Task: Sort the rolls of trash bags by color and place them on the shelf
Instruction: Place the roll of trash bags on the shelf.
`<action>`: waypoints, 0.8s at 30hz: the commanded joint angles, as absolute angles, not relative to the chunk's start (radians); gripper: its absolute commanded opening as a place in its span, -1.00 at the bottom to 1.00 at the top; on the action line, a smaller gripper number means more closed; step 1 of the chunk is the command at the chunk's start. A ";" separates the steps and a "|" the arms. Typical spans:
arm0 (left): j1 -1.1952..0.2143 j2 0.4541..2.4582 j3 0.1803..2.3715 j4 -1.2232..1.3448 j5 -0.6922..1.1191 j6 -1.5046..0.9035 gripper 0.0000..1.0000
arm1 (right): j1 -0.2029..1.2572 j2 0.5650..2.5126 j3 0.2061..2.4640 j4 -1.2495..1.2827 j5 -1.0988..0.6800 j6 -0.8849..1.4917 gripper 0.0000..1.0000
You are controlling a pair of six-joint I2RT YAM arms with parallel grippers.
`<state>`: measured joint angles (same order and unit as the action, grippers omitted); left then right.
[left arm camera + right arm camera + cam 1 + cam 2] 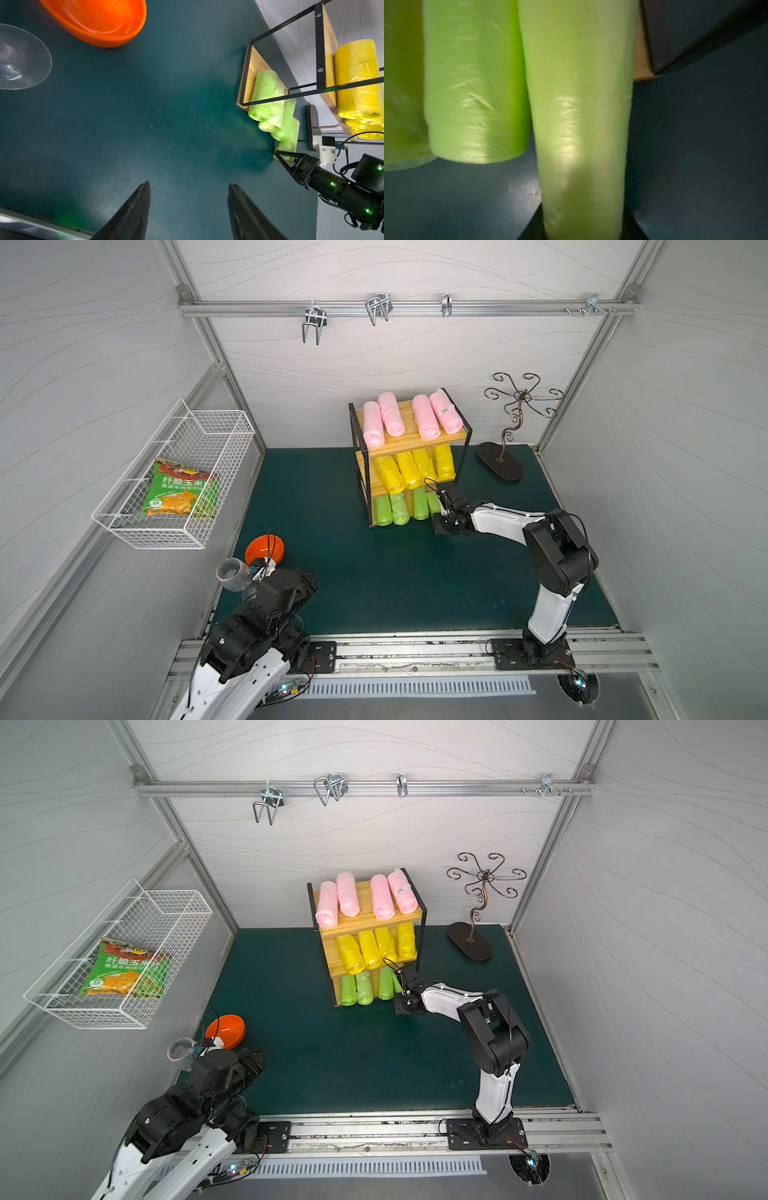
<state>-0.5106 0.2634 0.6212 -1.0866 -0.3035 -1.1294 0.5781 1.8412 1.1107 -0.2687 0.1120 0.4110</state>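
My right pincer (286, 157) pinches a green roll (581, 104) by its near end. Its long axis points straight away from me onto the shelf's (409, 416) bottom board, beside three other green rolls (399, 509). My left pincer (188, 185) is spread, empty and well apart.

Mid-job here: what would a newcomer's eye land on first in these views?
The shelf near the back wall, banded by color: pink rolls on top, yellow rolls in the middle, green rolls at the bottom. The right gripper is shut on the fourth green roll at the bottom tier's right end. An orange bowl sits by the left arm.
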 commanded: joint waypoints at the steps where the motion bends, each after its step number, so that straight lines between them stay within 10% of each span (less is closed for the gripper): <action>1: -0.508 0.262 0.639 -1.077 -0.325 -1.114 0.29 | 0.574 1.860 1.137 -0.247 0.174 0.378 -1.00; 24: -0.507 0.271 0.617 -1.071 -0.323 -1.126 0.28 | 0.609 1.907 1.196 -0.143 0.313 0.345 -0.81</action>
<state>-0.5106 0.2634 0.6186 -1.0946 -0.3035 -1.1301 0.5911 1.9076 1.1820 -0.2314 0.2588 0.3729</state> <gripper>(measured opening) 0.641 0.357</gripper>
